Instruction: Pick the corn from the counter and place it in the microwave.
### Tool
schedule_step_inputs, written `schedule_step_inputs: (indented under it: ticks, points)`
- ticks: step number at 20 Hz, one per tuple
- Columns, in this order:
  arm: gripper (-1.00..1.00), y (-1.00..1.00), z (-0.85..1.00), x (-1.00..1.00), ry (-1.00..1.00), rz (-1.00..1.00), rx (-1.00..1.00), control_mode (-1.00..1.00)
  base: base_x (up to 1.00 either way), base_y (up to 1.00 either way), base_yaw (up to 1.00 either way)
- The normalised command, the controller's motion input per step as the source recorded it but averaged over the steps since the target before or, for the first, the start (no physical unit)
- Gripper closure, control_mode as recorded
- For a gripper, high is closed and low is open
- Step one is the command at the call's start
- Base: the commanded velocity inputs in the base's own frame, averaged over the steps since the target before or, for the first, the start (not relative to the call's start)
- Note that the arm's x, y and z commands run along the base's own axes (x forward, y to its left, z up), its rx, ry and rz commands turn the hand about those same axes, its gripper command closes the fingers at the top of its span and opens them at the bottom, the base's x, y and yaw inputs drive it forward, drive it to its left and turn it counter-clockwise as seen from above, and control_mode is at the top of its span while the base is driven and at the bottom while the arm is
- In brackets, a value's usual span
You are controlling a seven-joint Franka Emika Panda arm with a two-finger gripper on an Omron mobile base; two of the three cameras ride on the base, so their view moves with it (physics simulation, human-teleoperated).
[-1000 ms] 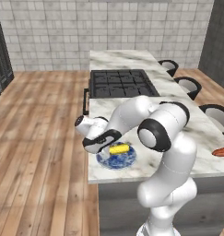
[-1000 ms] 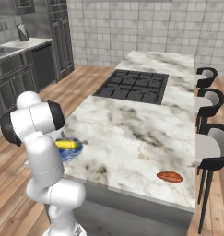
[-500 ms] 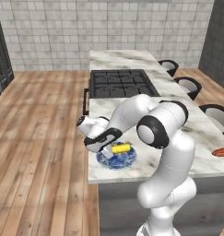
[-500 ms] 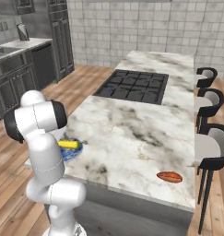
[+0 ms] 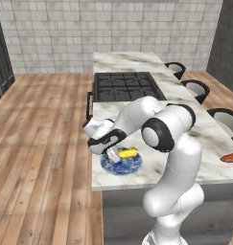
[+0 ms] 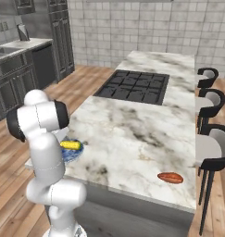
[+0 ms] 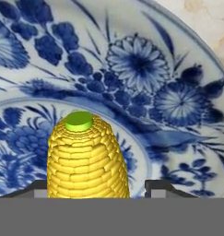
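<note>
The corn lies on a blue-and-white patterned plate at the near left corner of the bench, and every other thing here can be placed from that plate. Left of the plate there is only the bench edge and then wooden floor. The gripper is down over the left end of the cob, with the white arm arching in from the right above the plate's far side, so the arm hides part of the plate's rim in the left base view. In the hand view the corn stands up between the two dark fingers, its green stem end pointing away from the camera, and the fingers sit at either side of it close to the kernels; whether they are actually pressing on it or just short of it I cannot tell. Beyond the plate, further along the bench, the black stovetop is set into the marble. Well to the right of the plate, near the opposite front corner, lies a small reddish-brown oblong thing. Past the right-hand edge of the bench stand three dark stools in a row.
</note>
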Motion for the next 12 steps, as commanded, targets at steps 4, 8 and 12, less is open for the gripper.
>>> schedule_step_inputs:
  ticks: [4, 8, 12]
  points:
    - [1.0, -0.02, -0.07, -0.12, -0.02, 0.0, 0.0, -1.0, 0.0, 0.0, 0.0]
    - [1.0, 0.0, 0.05, -0.15, -0.2, 0.0, 0.0, -1.0, 0.0, 0.0, 0.0]
    - [1.0, 0.0, 0.58, -0.14, -0.33, 0.0, 0.0, -1.0, 0.0, 0.0, 0.0]
